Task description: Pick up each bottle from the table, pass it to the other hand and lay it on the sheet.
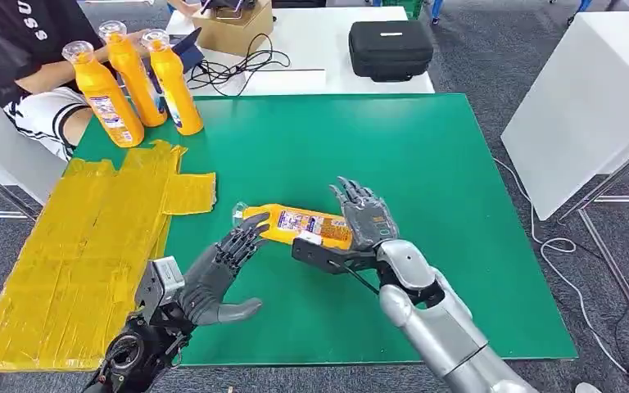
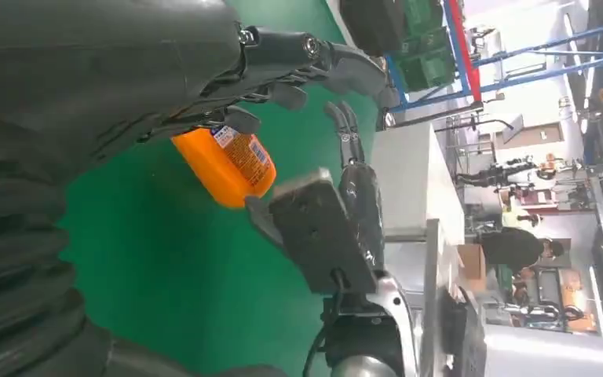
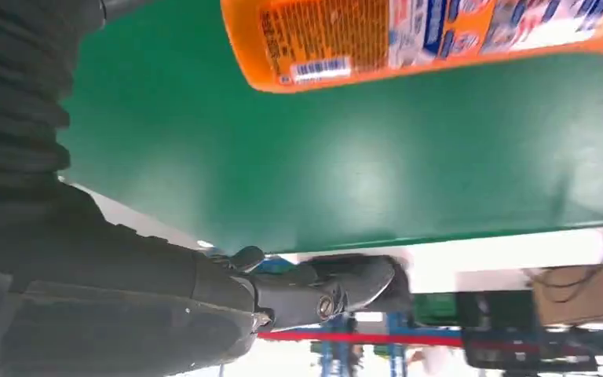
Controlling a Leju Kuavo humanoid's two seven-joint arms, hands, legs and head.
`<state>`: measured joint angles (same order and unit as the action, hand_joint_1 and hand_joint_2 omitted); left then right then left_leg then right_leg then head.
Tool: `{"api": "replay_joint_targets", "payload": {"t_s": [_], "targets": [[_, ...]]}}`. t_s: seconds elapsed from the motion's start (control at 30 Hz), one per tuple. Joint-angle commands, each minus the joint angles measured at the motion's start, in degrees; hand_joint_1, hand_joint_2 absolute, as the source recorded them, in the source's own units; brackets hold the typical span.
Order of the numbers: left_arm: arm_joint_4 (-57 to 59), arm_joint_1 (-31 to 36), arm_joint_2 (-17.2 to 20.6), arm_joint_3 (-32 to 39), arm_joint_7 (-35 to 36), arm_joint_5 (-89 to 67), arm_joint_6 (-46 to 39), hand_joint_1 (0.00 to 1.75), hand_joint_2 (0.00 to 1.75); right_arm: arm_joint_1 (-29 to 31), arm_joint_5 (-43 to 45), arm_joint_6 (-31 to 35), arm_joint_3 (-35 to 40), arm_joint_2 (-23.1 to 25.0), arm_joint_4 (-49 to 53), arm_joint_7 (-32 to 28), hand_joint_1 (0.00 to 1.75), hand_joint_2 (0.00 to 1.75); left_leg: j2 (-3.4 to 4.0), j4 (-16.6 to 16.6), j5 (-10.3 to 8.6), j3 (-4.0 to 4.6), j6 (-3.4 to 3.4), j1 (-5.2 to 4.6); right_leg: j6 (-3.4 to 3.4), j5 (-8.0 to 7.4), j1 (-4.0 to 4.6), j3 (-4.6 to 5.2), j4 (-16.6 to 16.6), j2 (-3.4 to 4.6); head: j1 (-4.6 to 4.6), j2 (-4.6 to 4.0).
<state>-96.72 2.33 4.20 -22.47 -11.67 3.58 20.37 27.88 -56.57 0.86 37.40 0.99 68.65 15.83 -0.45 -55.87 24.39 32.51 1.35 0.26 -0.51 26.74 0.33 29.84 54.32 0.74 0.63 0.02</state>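
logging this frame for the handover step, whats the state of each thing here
lying bottle: on its side between both hands, cap toward the sheet
right hand: fingers spread at the bottle's base end; grip unclear
left hand: fingertips at the bottle's cap end; grip unclear
three standing bottles: upright, capped, at the table's far corner
yellow sheet: flat, no bottle on it
black case: closed

White letters "SSU" on person's black shirt (image 1: 16,33), bottle labels (image 1: 303,221) too blurred to read

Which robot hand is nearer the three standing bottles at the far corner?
Left. The left robot hand is at the lying bottle's cap end, on the standing bottles' side of the table; the right robot hand sits at its base end, farther off.
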Motion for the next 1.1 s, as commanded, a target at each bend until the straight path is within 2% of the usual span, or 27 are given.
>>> {"api": "replay_joint_targets", "payload": {"t_s": [0.03, 0.3, 0.33, 0.37, 0.43, 0.53, 0.67, 1.1], "targets": [[-0.03, 1.5, -0.56, 0.2, 0.45, 0.1, 0.74, 0.0, 1.75, 4.86, -0.15, 2.17, -3.65, 3.09, -12.74, 2.41, 0.0, 1.75, 0.0, 0.02, 0.02, -0.1, -0.02, 0.0, -0.05, 0.02, 0.0, -0.11, -0.03, -0.06, 0.0, 0.0], [-2.48, 1.5, -0.84, 0.39, 0.17, 0.15, 1.02, 0.0, 1.75, 5.26, -1.83, 2.64, -6.81, 4.88, -17.21, 2.91, 0.0, 1.75, 0.01, 0.0, 0.04, -0.12, -0.02, 0.0, -0.05, 0.04, 0.0, -0.13, -0.02, -0.04, 0.0, 0.0], [-2.57, 1.49, -0.82, 0.29, 0.12, -0.04, 0.98, 0.0, 1.75, 5.33, -2.06, 2.61, -7.16, 5.07, -17.8, 2.88, 0.0, 1.75, 0.05, -0.06, 0.18, -0.37, -0.06, 0.06, -0.11, 0.15, 0.05, -0.41, -0.03, -0.08, 0.0, 0.0], [-2.58, 1.47, -0.85, 0.17, 0.1, -0.15, 0.89, 0.0, 1.75, 5.4, -2.06, 2.85, -7.62, 5.37, -18.53, 2.85, 0.0, 1.75, 0.0, 0.0, 0.04, -0.13, -0.02, 0.0, -0.05, 0.04, 0.0, -0.14, -0.02, -0.05, 0.0, 0.0], [-2.41, 1.35, -1.02, 0.0, -0.04, -0.36, 0.7, 0.0, 1.75, 5.59, -2.13, 3.28, -8.06, 5.73, -19.99, 1.53, 0.0, 1.75, 0.0, 0.0, 0.05, -0.16, -0.03, 0.02, -0.06, 0.04, 0.02, -0.19, -0.04, -0.07, 0.0, 0.0], [-1.42, 1.68, -1.09, -0.44, -0.94, -0.61, 0.8, 0.0, 1.75, 6.34, -2.59, 3.79, -7.34, 6.31, -24.06, -5.28, 0.0, 1.75, 0.01, 0.01, 0.02, -0.14, -0.02, 0.01, -0.05, 0.02, 0.01, -0.15, -0.04, -0.04, 0.0, 0.0], [-0.72, 2.23, -1.43, -0.61, -1.56, -0.8, 0.94, 0.0, 1.75, 7.42, -4.66, 4.79, -6.39, 7.63, -28.27, -6.54, 0.0, 1.75, 0.03, 0.02, 0.04, -0.2, -0.03, 0.03, -0.06, 0.03, 0.03, -0.22, -0.06, -0.05, 0.0, 0.0], [-1.47, 1.69, -1.3, -0.53, -1.7, -1.3, 0.14, 0.0, 1.75, 8.38, -5.39, 4.02, -5.57, 8.74, -30.47, -7.11, 0.0, 1.75, -0.01, 0.01, 0.03, -0.13, -0.02, 0.0, -0.06, 0.04, 0.0, -0.14, -0.02, -0.07, 0.0, 0.0]]}}
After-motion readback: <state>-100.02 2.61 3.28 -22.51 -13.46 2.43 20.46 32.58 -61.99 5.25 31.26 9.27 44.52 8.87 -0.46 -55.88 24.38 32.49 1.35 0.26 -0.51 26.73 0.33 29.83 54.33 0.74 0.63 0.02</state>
